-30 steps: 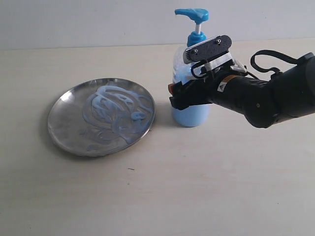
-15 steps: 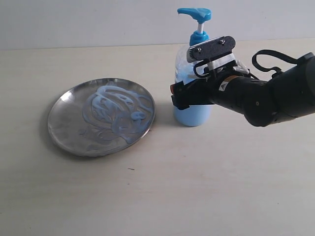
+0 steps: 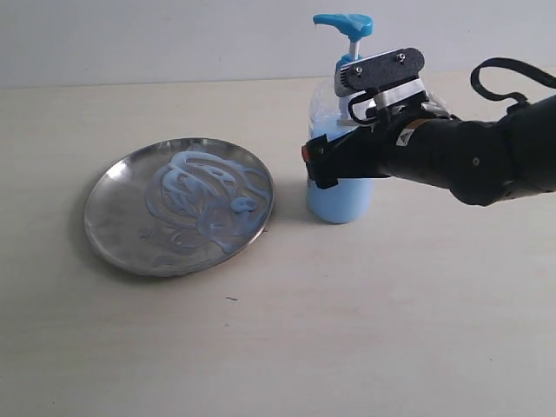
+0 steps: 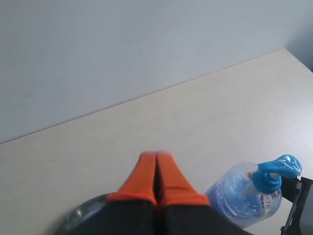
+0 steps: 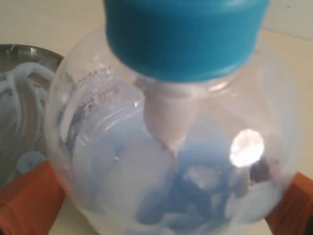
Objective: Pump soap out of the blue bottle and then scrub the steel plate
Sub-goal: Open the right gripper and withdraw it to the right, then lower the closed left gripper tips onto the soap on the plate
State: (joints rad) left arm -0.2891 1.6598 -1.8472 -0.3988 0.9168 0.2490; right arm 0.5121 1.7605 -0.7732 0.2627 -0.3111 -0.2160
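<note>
while the right gripper (image 3: 328, 165) straddles the blue bottle (image 3: 339, 198) right of centre, fingers (image 5: 27, 198) apart, the left gripper (image 4: 156, 160) has its fingers together; soap (image 3: 204, 187) streaks the steel plate (image 3: 113, 221) at left.

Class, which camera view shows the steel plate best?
The exterior view: the whole steel plate lies unobstructed, soap swirls across it. The left wrist view catches only a sliver of rim beside the left gripper; the right wrist view shows a blurred part behind the blue bottle.
</note>
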